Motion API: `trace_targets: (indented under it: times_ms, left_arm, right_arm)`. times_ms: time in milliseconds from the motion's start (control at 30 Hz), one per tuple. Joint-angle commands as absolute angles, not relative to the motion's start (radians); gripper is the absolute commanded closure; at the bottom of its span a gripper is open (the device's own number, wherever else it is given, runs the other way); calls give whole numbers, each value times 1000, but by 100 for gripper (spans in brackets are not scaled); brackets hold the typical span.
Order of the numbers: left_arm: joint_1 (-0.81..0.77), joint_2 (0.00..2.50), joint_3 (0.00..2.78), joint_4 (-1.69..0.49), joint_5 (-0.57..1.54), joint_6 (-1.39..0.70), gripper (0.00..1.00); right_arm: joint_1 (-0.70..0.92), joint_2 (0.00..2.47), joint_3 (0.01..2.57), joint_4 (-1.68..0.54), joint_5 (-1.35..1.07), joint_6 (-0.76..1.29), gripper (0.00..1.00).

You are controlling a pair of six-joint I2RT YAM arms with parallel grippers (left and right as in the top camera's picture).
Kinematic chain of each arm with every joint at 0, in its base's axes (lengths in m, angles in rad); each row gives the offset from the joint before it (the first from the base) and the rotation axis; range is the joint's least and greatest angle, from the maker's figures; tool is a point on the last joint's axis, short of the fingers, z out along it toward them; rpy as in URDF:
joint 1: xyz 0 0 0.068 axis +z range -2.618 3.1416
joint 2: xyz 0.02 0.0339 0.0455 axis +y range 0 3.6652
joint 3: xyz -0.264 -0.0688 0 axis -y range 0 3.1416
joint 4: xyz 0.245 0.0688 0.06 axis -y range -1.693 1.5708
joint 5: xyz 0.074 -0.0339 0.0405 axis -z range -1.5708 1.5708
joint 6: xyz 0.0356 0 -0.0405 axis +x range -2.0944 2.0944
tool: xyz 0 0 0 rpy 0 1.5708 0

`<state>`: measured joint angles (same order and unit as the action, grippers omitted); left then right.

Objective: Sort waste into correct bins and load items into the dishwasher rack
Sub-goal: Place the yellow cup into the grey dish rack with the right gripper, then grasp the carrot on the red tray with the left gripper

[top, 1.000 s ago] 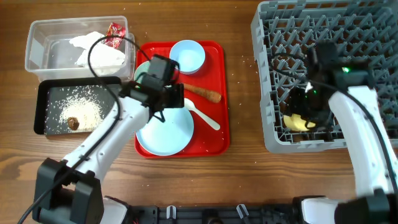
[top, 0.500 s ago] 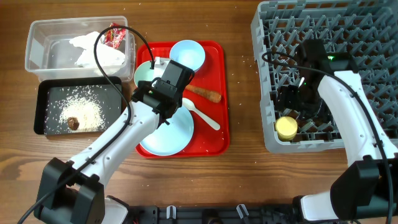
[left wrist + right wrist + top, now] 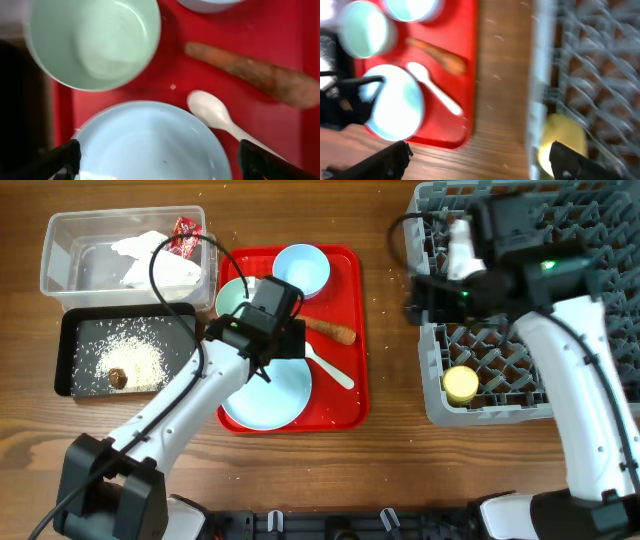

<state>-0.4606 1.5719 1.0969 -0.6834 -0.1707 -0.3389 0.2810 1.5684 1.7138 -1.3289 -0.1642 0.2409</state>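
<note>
Waste: mostly binned. In the clear tub (image 3: 55, 250): crumpled tissue (image 3: 150, 260) and red wrapper (image 3: 185, 230). In the black tray (image 3: 65, 355) just below it: scattered rice (image 3: 140, 355) and a small brown lump (image 3: 117, 377). Not yet binned: the carrot piece (image 3: 330, 330), lying on the red tray (image 3: 350, 290) just above the spoon. Also a few white specks loose on the table, probably stray grains.

Dishes: barely begun. In the rack (image 3: 610, 220), near its front left corner: yellow cup (image 3: 460, 385), alone as far as can be seen. Waiting on the red tray: mint bowl (image 3: 95, 40), light-blue bowl (image 3: 300, 270), plate (image 3: 145, 130), white spoon (image 3: 212, 112) with its bowl end just beside the plate rim.

Left gripper (image 3: 160, 150): spread wide, empty, hovering over the plate with one fingertip to either side in the wrist view. Probably lining up for the plate; no contact visible.

Right gripper (image 3: 480, 150): likewise spread wide, nothing between the fingers. Above the strip of table between rack and red tray, cup down in the rack to one side. Wrist view blurred.

Rough tally, as a judgement: most waste placed, carrot left; one dish loaded, four to go.
</note>
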Motion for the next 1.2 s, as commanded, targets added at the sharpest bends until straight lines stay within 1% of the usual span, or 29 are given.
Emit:
trace_targets:
  times_ms: [0,233,333,367,400,467,633,667,733,867,1000,1067,1167]
  left_arm:
    - [-410,1505,1113,-725,54,-384,0]
    - [-348,1227,1115,-778,56,-401,0]
    - [-348,1169,1115,-776,56,-401,1]
    - [-350,1170,1115,-768,56,-402,3]
    - [-354,1186,1115,-755,56,-419,6]
    - [-374,1255,1115,-699,56,-512,8]
    - [-444,1501,1118,-474,56,-670,8]
    - [-451,1575,1130,-424,68,-746,8]
    - [-457,1688,1170,-375,130,-804,8]
    - [-485,1908,1318,-403,186,-831,1]
    - [-496,1943,1350,-439,161,-831,1]
    - [-503,1947,1350,-475,122,-830,4]
    - [-519,1983,1350,-462,123,-827,21]
  right_arm:
    - [358,1574,1697,-1237,-197,274,10]
    - [432,1721,1693,-1079,-164,212,12]
    - [430,1743,1694,-1050,-160,221,13]
    - [424,1734,1700,-1050,-144,248,13]
    - [409,1717,1710,-1055,-122,276,13]
    - [352,1660,1737,-1086,-112,315,12]
    - [156,1477,1754,-1189,-111,313,11]
    - [102,1425,1754,-1224,-112,289,10]
    - [70,1383,1754,-1256,-107,266,9]
    - [59,1338,1754,-1316,-70,261,9]
    - [59,1343,1752,-1341,-70,261,9]
    - [59,1343,1752,-1339,-70,261,9]
    - [59,1344,1752,-1335,-70,261,9]
